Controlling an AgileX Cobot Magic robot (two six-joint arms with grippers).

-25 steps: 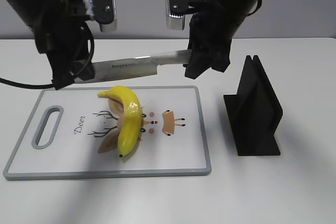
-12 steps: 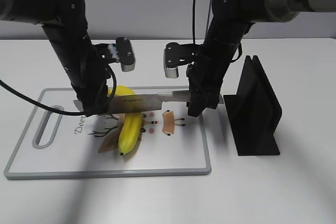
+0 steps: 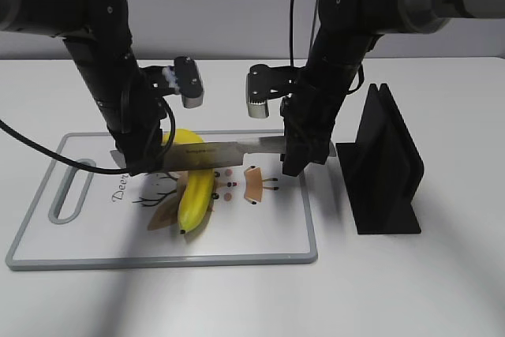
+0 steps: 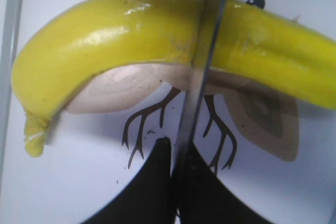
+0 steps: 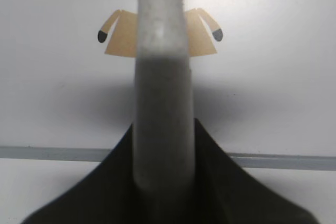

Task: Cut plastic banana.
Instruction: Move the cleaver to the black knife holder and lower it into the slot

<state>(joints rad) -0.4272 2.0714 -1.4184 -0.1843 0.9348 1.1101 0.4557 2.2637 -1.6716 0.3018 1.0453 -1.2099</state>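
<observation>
The plastic banana (image 3: 197, 193) lies on the white cutting board (image 3: 260, 234), bright yellow and curved. A kitchen knife (image 3: 229, 149) is held level across it, the blade pressed onto the banana's upper half. My left gripper (image 3: 138, 159) is shut on the blade's tip end. My right gripper (image 3: 296, 155) is shut on the handle. In the left wrist view the blade's edge (image 4: 202, 77) meets the banana (image 4: 115, 35) at a seam, with my gripper (image 4: 176, 150) pinching the blade. In the right wrist view my gripper (image 5: 164, 127) clamps the grey handle (image 5: 160, 77).
A black knife stand (image 3: 383, 167) sits on the white table right of the board, close to my right arm. The board has a grey rim, a handle slot (image 3: 69, 191) at its left end and a printed deer picture under the banana.
One second ago both grippers held the knife above the board. They have lowered it onto the banana. Over the last half second nothing has moved.
</observation>
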